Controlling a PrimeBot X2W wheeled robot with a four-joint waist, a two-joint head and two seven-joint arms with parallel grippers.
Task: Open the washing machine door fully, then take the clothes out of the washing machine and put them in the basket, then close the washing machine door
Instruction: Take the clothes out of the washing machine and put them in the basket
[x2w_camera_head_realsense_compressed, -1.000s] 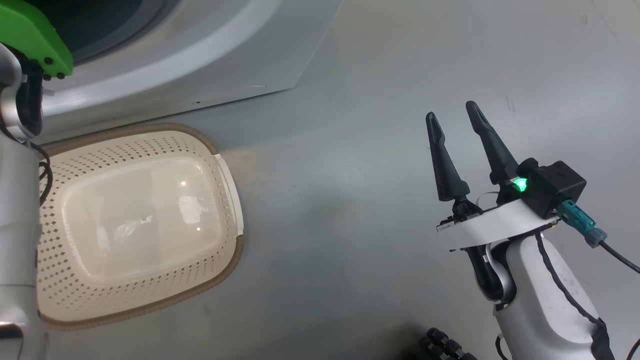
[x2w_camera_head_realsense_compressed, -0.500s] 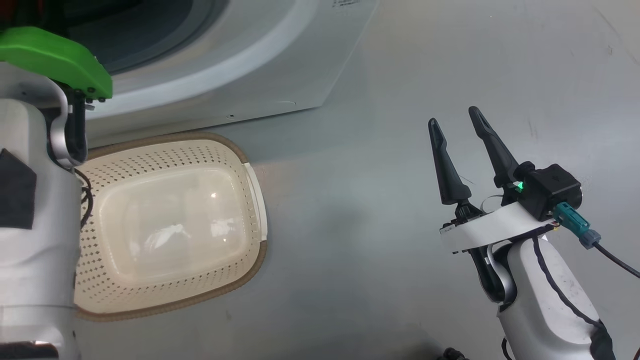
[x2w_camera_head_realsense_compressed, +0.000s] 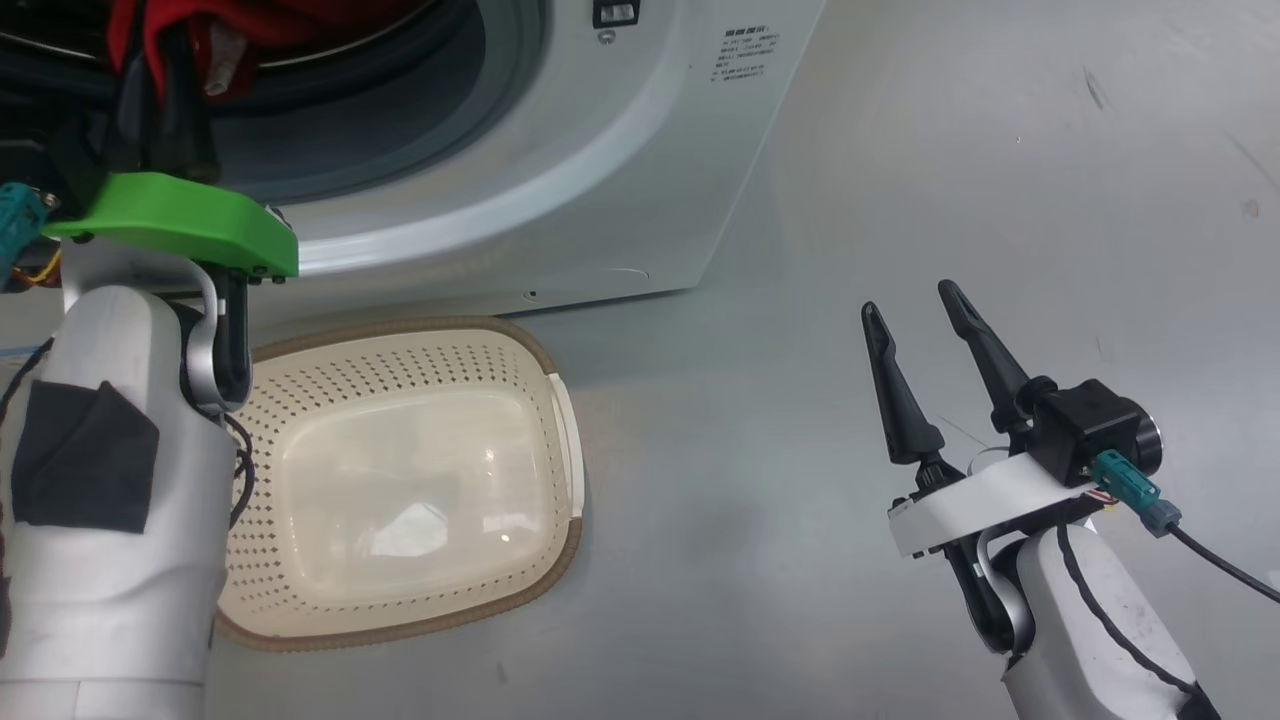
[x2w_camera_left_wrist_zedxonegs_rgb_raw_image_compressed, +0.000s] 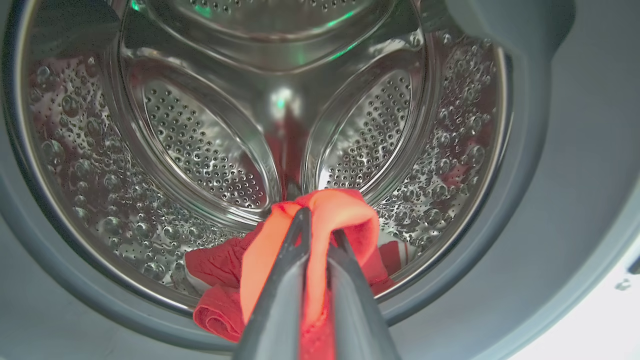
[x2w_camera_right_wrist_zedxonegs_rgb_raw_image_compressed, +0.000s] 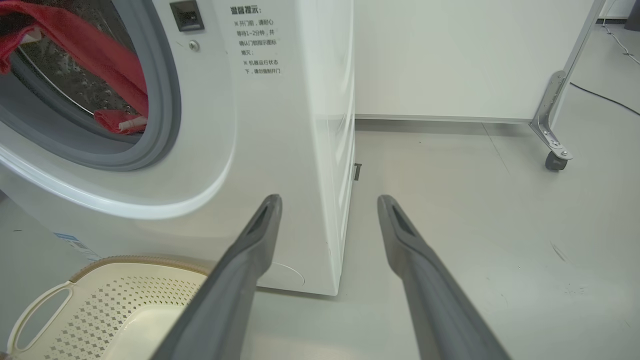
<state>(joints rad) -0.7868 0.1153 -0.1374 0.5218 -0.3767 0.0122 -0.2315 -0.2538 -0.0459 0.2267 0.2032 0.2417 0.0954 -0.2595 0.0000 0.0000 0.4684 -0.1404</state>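
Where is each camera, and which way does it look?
Head view: on the head, looking down at the basket and washing machine; shows the left forearm and open right hand.
Left wrist view: on the left wrist, looking into the drum; left hand pinches the red clothes.
Right wrist view: on the right wrist, facing the machine's corner past its own fingers.
Head and right wrist views share the basket and clothes.

The basket (x2w_camera_head_realsense_compressed: 420, 326) sat on the floor (x2w_camera_head_realsense_compressed: 750, 450) just in front of the washing machine (x2w_camera_head_realsense_compressed: 640, 150), below its opening. The clothes (x2w_camera_left_wrist_zedxonegs_rgb_raw_image_compressed: 320, 210) lay low in the drum (x2w_camera_left_wrist_zedxonegs_rgb_raw_image_compressed: 200, 150), one fold pinched inside the left gripper (x2w_camera_left_wrist_zedxonegs_rgb_raw_image_compressed: 320, 225). The right gripper (x2w_camera_head_realsense_compressed: 907, 297) hung well to the right, over the floor.
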